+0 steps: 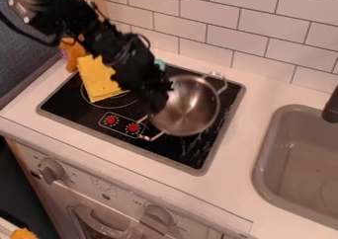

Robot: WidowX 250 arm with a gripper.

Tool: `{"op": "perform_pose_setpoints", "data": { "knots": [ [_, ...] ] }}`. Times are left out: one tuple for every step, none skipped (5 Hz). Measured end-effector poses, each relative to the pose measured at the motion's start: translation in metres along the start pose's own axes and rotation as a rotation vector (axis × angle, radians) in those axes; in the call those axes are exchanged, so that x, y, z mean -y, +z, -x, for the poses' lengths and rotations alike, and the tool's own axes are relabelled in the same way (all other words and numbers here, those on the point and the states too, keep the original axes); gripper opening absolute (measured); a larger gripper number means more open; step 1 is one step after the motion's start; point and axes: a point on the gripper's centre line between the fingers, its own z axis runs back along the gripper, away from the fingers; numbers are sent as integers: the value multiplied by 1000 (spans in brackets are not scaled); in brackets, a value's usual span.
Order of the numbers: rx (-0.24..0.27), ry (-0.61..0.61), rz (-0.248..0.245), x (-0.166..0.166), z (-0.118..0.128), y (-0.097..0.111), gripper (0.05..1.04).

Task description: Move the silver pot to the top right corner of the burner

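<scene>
White tiles (232,32) back the burner (177,152), where the silver pot (190,107) sits right of centre, the tool (158,102) at its left rim, grip impossible to tell. An off-centre push could spin it, its far handle (225,81) overrunning the edge.

Pincer (157,103) apparently hides part of the pot (191,105).

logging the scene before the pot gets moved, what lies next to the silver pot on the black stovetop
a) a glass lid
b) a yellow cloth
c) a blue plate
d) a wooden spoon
b, as a yellow cloth lies on the left part of the black stovetop, with the silver pot over to the right
</scene>
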Motion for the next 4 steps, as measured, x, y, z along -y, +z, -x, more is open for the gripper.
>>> {"op": "perform_pose_setpoints", "data": {
  "knots": [
    [18,19,7,6,-19,5,72],
    [50,25,36,16,-47,6,72],
    [49,51,58,21,-64,-6,72],
    [31,71,68,21,-74,-20,72]
  ]
}}
